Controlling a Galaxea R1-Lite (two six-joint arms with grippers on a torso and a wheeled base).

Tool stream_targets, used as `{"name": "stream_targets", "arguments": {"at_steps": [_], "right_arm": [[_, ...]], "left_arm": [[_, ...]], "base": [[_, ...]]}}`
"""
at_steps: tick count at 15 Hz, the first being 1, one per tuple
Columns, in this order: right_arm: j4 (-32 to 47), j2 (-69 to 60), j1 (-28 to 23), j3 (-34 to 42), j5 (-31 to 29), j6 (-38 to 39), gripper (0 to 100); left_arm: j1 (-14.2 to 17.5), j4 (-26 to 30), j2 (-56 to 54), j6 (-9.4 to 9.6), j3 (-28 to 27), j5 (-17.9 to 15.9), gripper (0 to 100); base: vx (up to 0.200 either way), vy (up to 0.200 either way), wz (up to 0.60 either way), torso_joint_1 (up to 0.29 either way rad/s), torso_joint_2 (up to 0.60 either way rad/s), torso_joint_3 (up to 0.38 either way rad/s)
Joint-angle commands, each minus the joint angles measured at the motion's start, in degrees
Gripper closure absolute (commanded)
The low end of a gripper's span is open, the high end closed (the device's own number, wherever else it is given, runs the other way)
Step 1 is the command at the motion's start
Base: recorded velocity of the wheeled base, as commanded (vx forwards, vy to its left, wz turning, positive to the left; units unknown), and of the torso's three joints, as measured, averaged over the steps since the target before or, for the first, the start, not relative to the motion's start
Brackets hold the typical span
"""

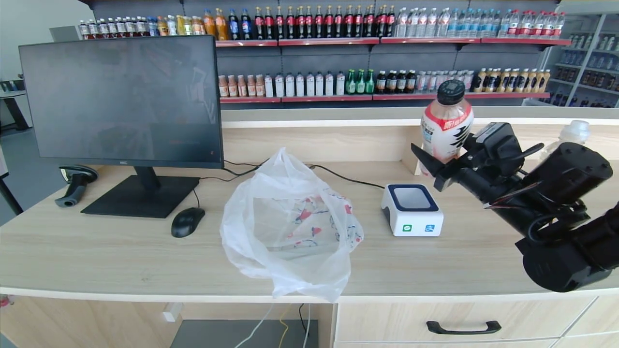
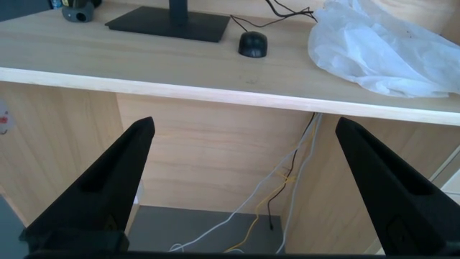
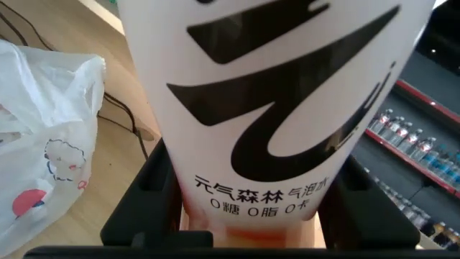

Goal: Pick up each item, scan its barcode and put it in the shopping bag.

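A white bottle with a red-banded label and a dark cap is held upright between the fingers of my right gripper, which is shut on its lower body. It is in the air, above and to the right of the white barcode scanner. Close up, the bottle has the right gripper clamped on both sides. The translucent shopping bag lies crumpled with its mouth up at mid-counter. My left gripper hangs open just above the level of the counter's front edge, holding nothing.
A monitor, a mouse and a handheld scanner take up the left of the counter. A second pale bottle stands at the far right by the raised back ledge. Cables hang under the counter.
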Motion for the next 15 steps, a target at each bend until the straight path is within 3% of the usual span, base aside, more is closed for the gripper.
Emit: {"name": "stream_targets", "arguments": {"at_steps": [1, 7, 11, 15], "right_arm": [[-0.1, 0.6, 0.1, -0.2, 0.7, -1.8, 100], [-0.1, 3.9, 0.2, -0.9, 13.7, -10.1, 100], [-0.1, 4.3, 0.2, -2.7, 17.5, -11.8, 100], [-0.1, 7.1, -0.2, -1.6, 26.0, -13.7, 100]], "left_arm": [[0.0, 0.0, 0.0, -0.01, 0.0, 0.0, 0], [0.0, 0.0, 0.0, -0.01, 0.0, 0.0, 0], [0.0, 0.0, 0.0, -0.01, 0.0, 0.0, 0], [0.0, 0.0, 0.0, -0.01, 0.0, 0.0, 0]], "base": [[0.000, 0.000, 0.00, 0.000, 0.00, 0.000], [0.000, 0.000, 0.00, 0.000, 0.00, 0.000], [0.000, 0.000, 0.00, 0.000, 0.00, 0.000], [0.000, 0.000, 0.00, 0.000, 0.00, 0.000]]}}
